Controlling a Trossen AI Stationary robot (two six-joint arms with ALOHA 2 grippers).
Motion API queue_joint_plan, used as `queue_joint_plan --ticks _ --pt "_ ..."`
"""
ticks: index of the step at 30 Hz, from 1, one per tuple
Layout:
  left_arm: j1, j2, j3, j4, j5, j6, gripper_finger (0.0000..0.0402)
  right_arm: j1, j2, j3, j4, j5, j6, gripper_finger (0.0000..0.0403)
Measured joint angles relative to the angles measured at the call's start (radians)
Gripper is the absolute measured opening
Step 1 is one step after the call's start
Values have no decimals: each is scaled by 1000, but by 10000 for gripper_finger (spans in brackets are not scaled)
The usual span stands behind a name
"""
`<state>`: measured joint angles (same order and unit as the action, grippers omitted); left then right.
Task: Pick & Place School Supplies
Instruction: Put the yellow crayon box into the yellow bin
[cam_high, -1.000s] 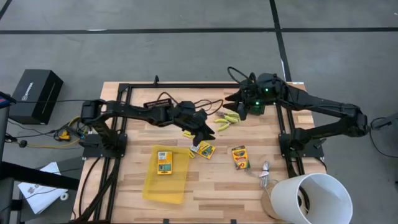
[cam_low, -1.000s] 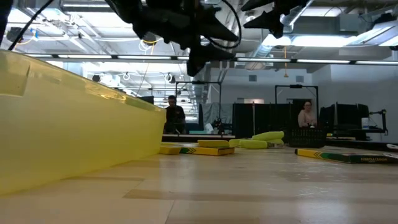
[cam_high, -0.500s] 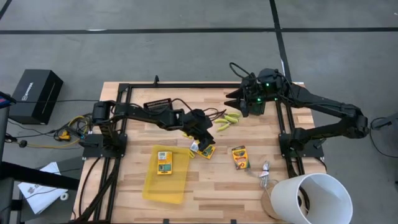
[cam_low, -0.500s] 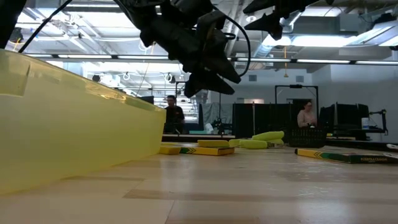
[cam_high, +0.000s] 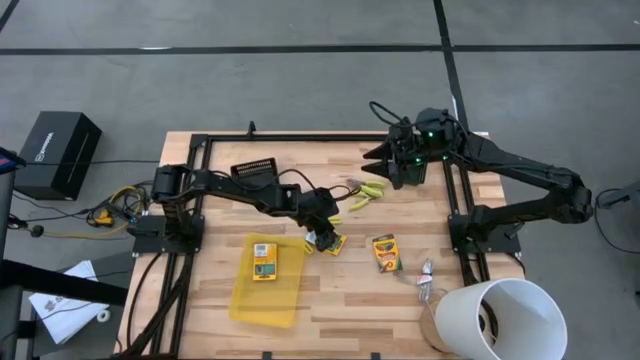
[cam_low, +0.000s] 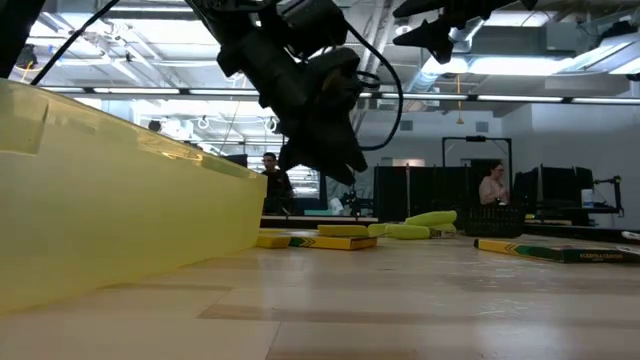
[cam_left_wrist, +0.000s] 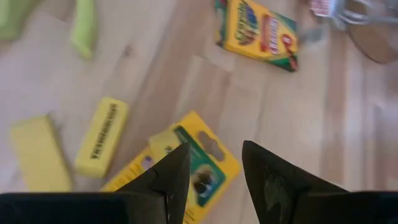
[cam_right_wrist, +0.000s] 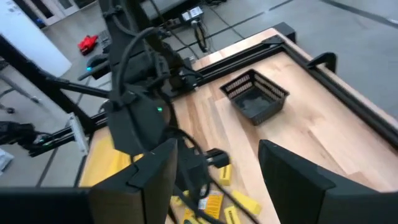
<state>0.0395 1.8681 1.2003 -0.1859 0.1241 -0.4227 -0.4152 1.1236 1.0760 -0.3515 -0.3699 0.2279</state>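
Small flat yellow printed box (cam_left_wrist: 186, 163) could be pushed aside if the open left end effector (cam_left_wrist: 214, 171) is lowered off-centre.

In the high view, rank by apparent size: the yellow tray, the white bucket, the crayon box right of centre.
1. White bucket, with the largest outline.
2. Yellow tray, somewhat smaller; the bucket's height may flatter it.
3. Crayon box, clearly the smallest.

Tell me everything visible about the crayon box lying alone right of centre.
The crayon box is a small flat carton, apparently cardboard, printed yellow, green and orange-red. It lies flat on the wooden table, slightly askew, apart from the other supplies. Nothing touches it; the left hand hovers over another box nearby.
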Motion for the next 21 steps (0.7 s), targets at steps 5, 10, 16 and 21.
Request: queue_joint_plan --ticks 5,10,16,21 --pt "0 2 0 -59 -21 -1 143 0 0 0 -3 -8 0 216" --pt "0 2 -1 -100 -38 -1 143 0 0 0 -3 -11 -1 217" --pt "0 2 -1 -112 -72 -4 147 0 0 0 -3 -11 -19 217" --pt "-9 2 -1 -60 -47 -28 150 0 0 0 -14 -7 -19 217"
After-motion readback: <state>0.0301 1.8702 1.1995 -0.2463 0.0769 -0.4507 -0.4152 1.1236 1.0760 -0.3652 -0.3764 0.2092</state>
